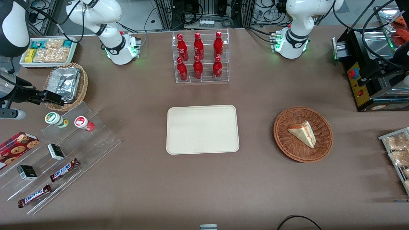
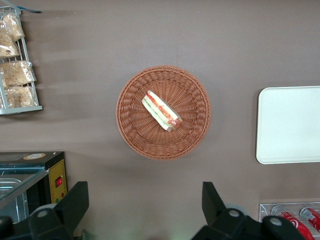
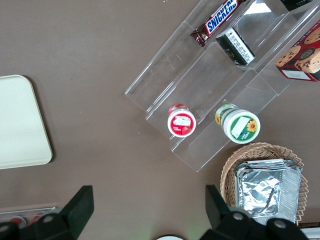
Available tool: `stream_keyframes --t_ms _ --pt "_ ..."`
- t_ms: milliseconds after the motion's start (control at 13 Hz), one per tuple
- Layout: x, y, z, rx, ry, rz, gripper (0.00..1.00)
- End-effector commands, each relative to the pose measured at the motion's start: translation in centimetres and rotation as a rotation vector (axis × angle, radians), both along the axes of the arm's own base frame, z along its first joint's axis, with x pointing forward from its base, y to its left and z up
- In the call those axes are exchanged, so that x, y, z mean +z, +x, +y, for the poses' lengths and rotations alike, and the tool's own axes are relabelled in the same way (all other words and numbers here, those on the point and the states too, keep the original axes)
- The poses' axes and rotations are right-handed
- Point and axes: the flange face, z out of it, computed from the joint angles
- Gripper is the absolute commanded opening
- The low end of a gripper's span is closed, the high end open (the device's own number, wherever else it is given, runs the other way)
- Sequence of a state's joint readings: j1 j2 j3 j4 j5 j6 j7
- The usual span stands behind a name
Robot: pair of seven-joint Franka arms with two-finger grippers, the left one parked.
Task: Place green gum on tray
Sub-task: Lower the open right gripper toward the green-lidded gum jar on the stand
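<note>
Green gum [image 1: 56, 119] is seen standing upright on the top step of a clear acrylic riser [image 1: 64, 150] at the working arm's end of the counter [image 1: 204, 185], just beside a red-labelled bottle [image 1: 83, 123]. The gripper [image 1: 51, 97] hangs above the counter beside the wicker basket of foil [image 1: 65, 85], its fingers [image 3: 80, 202] spread and empty. The gum lies nearer the front camera than the gripper, its axis vertical. The tray [image 1: 179, 143] sits well apart, mid-counter.

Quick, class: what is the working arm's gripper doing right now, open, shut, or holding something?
Gripper: open, holding nothing, hovering above the counter next to the wicker basket of foil trays, beside the green gum.
</note>
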State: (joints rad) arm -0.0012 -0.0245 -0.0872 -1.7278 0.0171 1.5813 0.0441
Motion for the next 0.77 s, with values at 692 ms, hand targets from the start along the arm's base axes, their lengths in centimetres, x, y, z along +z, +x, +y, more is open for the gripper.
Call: stream_keyframes --t_ms 692 --pt "-4.6 -0.1 -3.0 0.098 -0.001 -0.102 0.99"
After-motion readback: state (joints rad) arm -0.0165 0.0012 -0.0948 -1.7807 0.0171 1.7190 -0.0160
